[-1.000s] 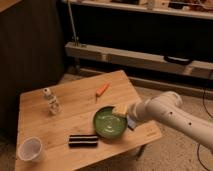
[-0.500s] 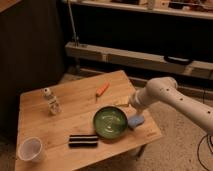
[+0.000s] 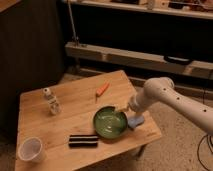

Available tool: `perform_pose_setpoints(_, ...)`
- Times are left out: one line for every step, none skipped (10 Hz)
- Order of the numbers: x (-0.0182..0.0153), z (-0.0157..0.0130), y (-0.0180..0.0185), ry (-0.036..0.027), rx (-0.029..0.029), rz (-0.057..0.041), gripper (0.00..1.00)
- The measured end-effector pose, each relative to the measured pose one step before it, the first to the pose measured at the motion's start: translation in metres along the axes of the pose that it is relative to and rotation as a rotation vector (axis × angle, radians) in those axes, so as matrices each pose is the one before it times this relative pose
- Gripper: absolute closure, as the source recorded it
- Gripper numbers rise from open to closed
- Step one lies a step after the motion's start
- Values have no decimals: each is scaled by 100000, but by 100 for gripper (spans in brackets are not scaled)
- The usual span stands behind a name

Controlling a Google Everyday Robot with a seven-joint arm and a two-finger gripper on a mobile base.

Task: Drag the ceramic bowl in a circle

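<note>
Nearest, at the table's front left corner, a white cup stands upright. A dark flat bar lies crosswise just in front of the ceramic bowl; what the bar is cannot be made out. The bowl sits flat on the right front part of the wooden table, mouth up. Being round, it has no long axis.

The gripper is at the bowl's far right rim, at the end of a white arm that enters from the right and is cut off by the picture's edge. Whether the gripper is apart or clamped on the rim I cannot tell. A blue object just beside the bowl is partly hidden under the arm.

Farther back on the table are a small pale bottle and an orange carrot-like piece. Beyond the table are speckled floor, a low shelf and a dark wall.
</note>
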Motion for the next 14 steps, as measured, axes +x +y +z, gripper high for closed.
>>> perform_pose_setpoints(-243, 443, -237, -532, 92, -7, 47)
perform_pose_setpoints(-174, 416, -121, -234, -639, 243, 47)
perform_pose_setpoints(-33, 216, 159, 346, -1346, 929, 47)
perform_pose_setpoints(-17, 176, 214, 674, -1771, 935, 47)
perform_pose_setpoints(21, 254, 624, 1071, -3094, 1306, 47)
perform_pose_setpoints(11, 452, 584, 4, -1401, 1735, 47)
perform_pose_setpoints(22, 478, 754, -59, -696, 2361, 47)
perform_pose_setpoints(-55, 591, 661, -369, -404, 1532, 47)
perform_pose_setpoints(46, 478, 101, -479, -167, 805, 47)
perform_pose_setpoints(-44, 390, -113, -571, -130, 234, 47)
perform_pose_setpoints(-111, 375, -25, -592, -198, 256, 47)
perform_pose_setpoints(-129, 371, -140, -727, -33, 202, 47)
perform_pose_setpoints(-165, 355, -137, -736, -158, 98, 47)
perform_pose_setpoints(-143, 373, -251, -650, -6, -104, 47)
